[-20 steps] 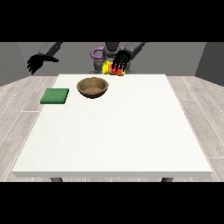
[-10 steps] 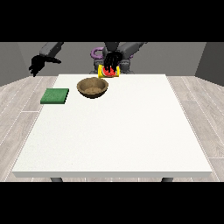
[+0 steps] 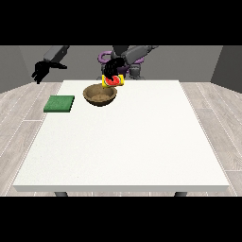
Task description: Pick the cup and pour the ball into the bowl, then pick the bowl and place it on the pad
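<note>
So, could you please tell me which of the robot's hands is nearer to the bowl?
Its left hand, at the view's right, holds the yellow cup just above the far rim of the bowl. Its right hand hangs beyond the table's far left corner, past the green pad.

I see the bowl on the table in the frame's upper middle, the pad just left of it. The cup hangs above the bowl's upper-right rim, under one hand; the other hand sits upper left, off the table.
</note>
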